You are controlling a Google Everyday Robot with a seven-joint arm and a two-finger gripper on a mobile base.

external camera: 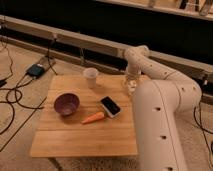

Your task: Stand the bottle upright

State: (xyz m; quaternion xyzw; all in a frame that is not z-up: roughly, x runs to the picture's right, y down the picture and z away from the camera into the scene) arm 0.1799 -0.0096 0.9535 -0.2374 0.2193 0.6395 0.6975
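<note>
A wooden bench (75, 142) carried a cup (90, 77), with a bowl (66, 103), phone (110, 106) and carrot (93, 118) in front of it. The arm (165, 80) reached down, its end effector (130, 80) well right of the cup. Whether it was clenched or released could not be told. The bottle (132, 90) seemed to be the pale shape just below it; its tilt was unclear. The bottle's base likely needed to sit flat before it was let go. A spot slightly toward the cup seemed safer, since the bench's edge lay close.

Claw (131, 84) low over table (85, 137) far-right edge — cup (90, 77), bowl (66, 104), phone (110, 106), carrot (93, 118) on top.
</note>
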